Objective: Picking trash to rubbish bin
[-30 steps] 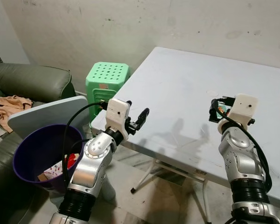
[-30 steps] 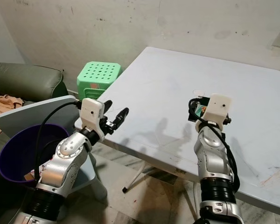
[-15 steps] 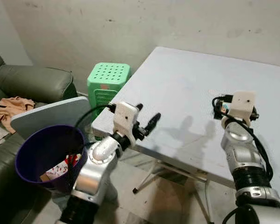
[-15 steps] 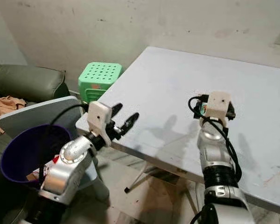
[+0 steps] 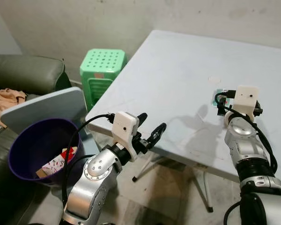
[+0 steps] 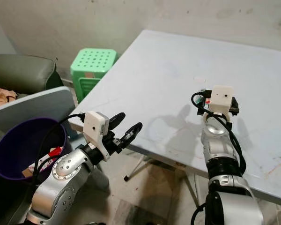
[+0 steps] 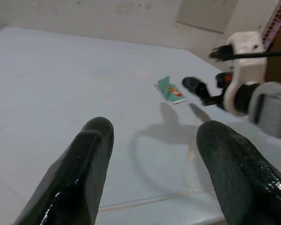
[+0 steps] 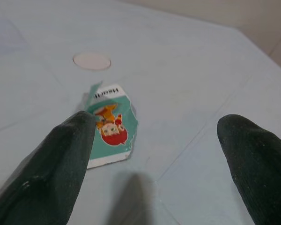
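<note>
green wrapper (image 8: 110, 123) flat on white table (image 5: 178, 65) — right gripper (image 8: 154, 154) spread wide just above it; left gripper (image 5: 150, 132) open too, at table's near edge, purple bin (image 5: 23, 140) beside.

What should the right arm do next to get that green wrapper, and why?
Probably lower the right end effector onto the wrapper and close. Its fingers are open above the table, with the wrapper lying flat just ahead, nearer one finger.
</note>
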`<state>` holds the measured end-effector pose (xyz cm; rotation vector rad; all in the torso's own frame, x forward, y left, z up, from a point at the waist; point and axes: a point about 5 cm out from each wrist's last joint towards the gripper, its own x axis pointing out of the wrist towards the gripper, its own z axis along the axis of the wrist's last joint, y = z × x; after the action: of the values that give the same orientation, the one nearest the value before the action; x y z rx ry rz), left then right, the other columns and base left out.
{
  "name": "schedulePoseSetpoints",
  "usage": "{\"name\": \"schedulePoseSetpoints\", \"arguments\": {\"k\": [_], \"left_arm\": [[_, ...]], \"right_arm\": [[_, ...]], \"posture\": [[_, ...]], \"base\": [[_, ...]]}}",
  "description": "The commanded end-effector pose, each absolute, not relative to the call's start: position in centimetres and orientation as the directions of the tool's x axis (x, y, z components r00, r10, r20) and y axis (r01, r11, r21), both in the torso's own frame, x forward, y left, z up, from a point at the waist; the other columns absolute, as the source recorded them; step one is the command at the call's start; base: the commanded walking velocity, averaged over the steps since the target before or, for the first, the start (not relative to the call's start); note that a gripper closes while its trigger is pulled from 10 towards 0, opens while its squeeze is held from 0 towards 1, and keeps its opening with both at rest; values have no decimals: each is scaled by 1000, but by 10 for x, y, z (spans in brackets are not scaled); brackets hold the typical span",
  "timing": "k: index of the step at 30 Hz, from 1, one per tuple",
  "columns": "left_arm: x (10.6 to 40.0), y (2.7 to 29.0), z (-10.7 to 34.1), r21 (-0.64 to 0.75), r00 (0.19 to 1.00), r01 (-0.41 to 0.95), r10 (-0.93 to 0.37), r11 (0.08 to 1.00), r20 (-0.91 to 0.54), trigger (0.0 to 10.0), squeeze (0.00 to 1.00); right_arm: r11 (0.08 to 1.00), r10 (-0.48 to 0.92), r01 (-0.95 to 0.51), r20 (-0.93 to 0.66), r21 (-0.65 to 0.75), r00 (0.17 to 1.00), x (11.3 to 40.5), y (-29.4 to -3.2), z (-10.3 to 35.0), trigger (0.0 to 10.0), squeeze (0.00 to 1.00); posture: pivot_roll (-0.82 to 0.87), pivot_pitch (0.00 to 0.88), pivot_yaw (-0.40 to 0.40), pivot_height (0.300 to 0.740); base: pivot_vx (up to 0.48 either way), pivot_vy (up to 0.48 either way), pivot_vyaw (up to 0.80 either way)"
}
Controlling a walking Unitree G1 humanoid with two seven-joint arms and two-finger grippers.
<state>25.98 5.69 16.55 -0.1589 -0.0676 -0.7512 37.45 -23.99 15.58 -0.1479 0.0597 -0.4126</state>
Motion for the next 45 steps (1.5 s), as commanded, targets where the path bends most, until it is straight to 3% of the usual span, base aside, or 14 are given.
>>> {"name": "schedulePoseSetpoints", "arguments": {"k": [1, 26, 45], "left_arm": [[256, 57, 173, -109, 717, 697, -685, 709, 127, 10000, 0], [257, 67, 183, -127, 737, 676, -667, 726, 110, 10000, 0], [257, 68, 184, -130, 746, 666, -658, 735, 106, 10000, 0]], "right_arm": [[904, -405, 399, -13, -154, 914, 379, -243, 164, 10000, 0], [895, -397, 396, 37, -205, 917, 393, -260, 196, 10000, 0], [929, -302, 309, 64, -206, 951, 401, -243, 206, 10000, 0]], "posture": [[124, 263, 5, 740], [124, 303, 4, 740], [138, 300, -4, 740]], "base": [[0, 0, 0], [0, 0, 0], [0, 0, 0]]}}
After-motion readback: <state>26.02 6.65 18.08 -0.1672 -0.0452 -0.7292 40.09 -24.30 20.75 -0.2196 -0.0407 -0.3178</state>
